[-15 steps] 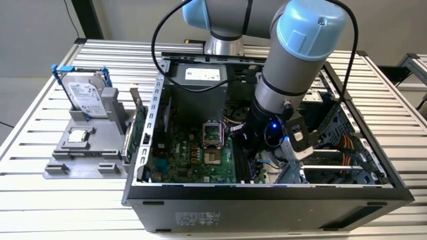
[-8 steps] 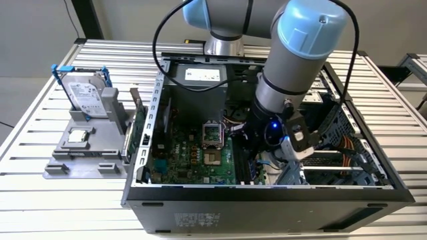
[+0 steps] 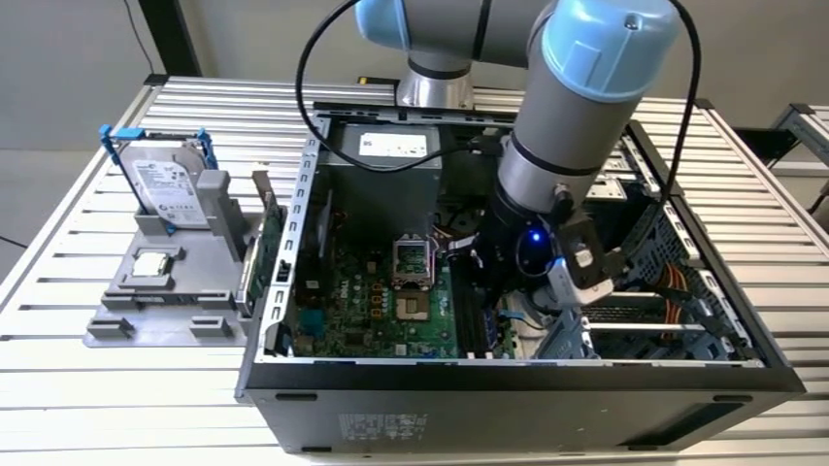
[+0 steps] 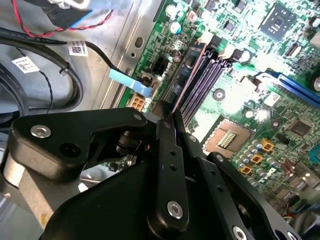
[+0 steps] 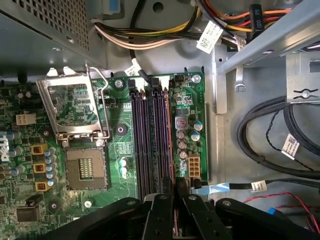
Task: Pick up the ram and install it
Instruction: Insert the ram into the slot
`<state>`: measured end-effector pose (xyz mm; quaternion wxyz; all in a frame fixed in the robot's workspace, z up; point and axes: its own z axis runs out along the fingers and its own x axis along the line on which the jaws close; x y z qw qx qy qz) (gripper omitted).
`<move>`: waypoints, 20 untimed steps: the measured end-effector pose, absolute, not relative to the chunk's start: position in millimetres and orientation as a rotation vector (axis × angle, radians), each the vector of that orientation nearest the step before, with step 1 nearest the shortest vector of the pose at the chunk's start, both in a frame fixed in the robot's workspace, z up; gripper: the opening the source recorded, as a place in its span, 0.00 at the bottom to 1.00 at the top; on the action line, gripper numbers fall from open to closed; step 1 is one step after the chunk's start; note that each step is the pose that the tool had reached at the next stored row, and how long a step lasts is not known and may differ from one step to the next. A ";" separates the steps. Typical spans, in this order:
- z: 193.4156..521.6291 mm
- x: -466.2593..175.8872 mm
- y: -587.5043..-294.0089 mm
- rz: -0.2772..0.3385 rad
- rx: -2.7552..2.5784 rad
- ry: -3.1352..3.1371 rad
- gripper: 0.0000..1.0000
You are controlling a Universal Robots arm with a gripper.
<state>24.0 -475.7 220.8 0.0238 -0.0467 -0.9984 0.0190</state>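
Gripper [image 4: 169,120] fingers pinch the ram [image 4: 187,70] edge-on, low inside the open computer case [image 3: 518,374]. Its long axis runs parallel to the purple memory slots [image 5: 150,145] — the stick stands over the slot nearest the board's edge, beside the capacitors. Room is tight: black cables [image 5: 265,145] and the drive cage [image 3: 647,320] crowd one side, the open processor socket [image 5: 82,167] lies on the other.

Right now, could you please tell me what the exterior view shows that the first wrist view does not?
The exterior view offers the hard drive in its grey stand, and the arm reaching into the computer case. The first wrist view offers the pincer closed on the memory stick. Both share the motherboard, its empty processor socket and memory slots.
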 end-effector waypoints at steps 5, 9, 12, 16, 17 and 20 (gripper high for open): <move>220.8 24.0 -471.3 0.137 -0.147 -3.090 0.00; 220.8 23.9 -463.2 0.148 -0.147 -3.090 0.00; 220.8 24.0 -462.1 0.149 -0.147 -3.090 0.00; 219.9 24.0 -462.0 0.150 -0.147 -3.090 0.00; 219.7 23.9 -462.0 0.150 -0.147 -3.090 0.00; 219.6 23.8 -462.1 0.151 -0.144 -3.090 0.00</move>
